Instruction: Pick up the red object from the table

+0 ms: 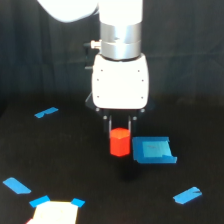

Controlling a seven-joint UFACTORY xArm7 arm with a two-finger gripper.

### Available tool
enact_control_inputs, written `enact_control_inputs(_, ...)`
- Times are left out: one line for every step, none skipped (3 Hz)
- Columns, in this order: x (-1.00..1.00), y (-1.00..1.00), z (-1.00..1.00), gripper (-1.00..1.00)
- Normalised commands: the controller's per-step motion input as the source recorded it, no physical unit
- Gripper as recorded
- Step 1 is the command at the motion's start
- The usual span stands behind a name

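Starting at the near edge of the table (100, 195), we see a pale square sheet (54, 213) with blue tape corners (39, 202), cut off by the bottom of the frame. Just beyond it, on the exterior view's left, lies a blue tape strip (16, 185), and toward the exterior view's right another short blue strip (187, 195).

Farther in, near the middle, we find the red object (120, 142) — a small faceted red-orange block. Its upper part sits between the two dark fingers of the gripper (120, 131), which come down on either side of its top; the lower part hangs clear beneath the fingertips. The jaws look closed against the block's sides, so we read them as gripping it. A faint dark patch on the table below the block suggests it is off the surface, though we cannot be sure of that. Just beside the block, on the exterior view's right, lies the blue square patch (154, 150) — close to it, whether touching we cannot tell.

Above the fingers rises the white gripper housing (120, 82), then a silver wrist ring (120, 39). Farther back, on the exterior view's left, one more blue tape piece (46, 112) lies on the black surface.
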Motion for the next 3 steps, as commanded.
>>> enact_control_inputs(0.11, 0.14, 0.90, -0.98)
enact_control_inputs(-0.13, -0.44, 0.35, -1.00)
enact_control_inputs(-0.16, -0.19, 0.62, -0.99)
